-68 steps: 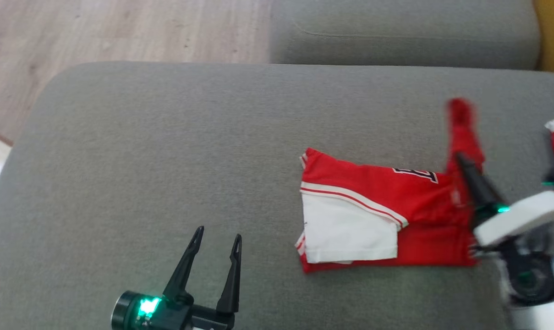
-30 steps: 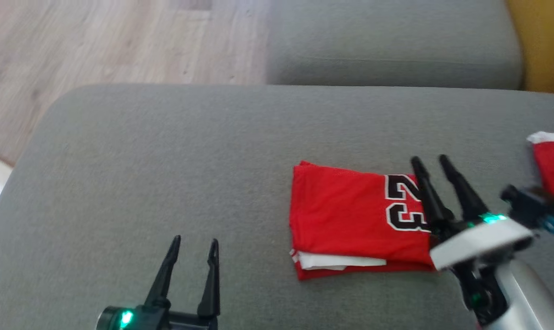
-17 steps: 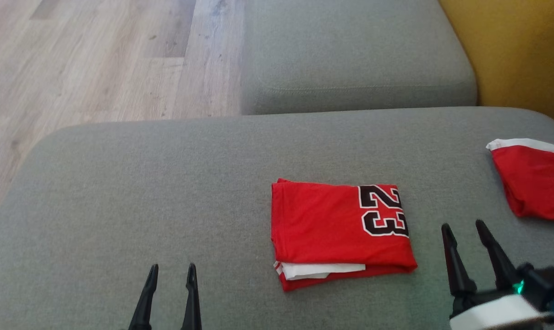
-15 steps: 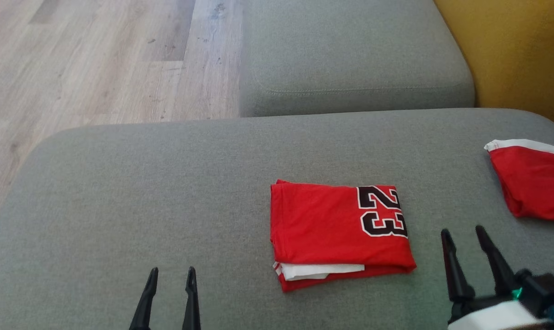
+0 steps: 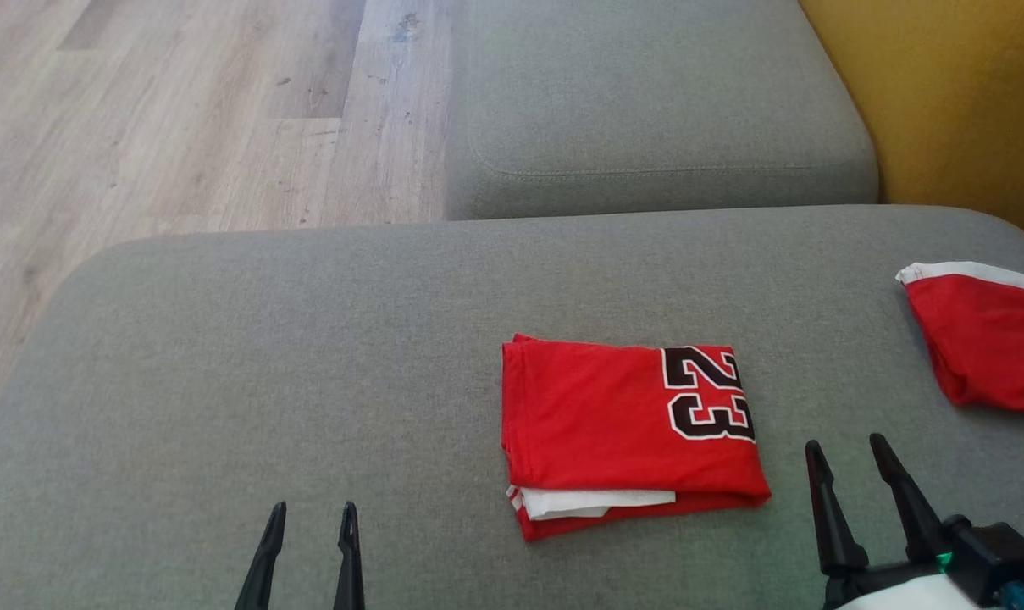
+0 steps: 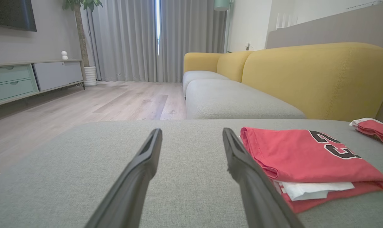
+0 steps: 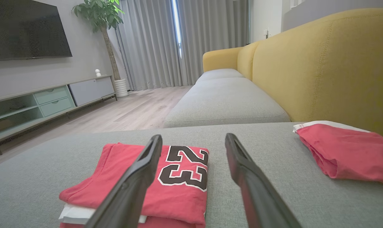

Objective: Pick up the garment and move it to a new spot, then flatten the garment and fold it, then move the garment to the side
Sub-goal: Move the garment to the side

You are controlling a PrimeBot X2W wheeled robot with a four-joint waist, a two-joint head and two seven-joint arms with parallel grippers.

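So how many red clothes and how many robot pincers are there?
Red clothes: 2, the folded jersey and the other red garment
Pincers: 2, the left pincer and the right pincer, both open
Total: 4

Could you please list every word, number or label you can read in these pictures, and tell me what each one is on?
"23": black, white-edged numerals on the folded red garment on the grey cushion.
Nothing else readable; the other red garment shows no lettering.
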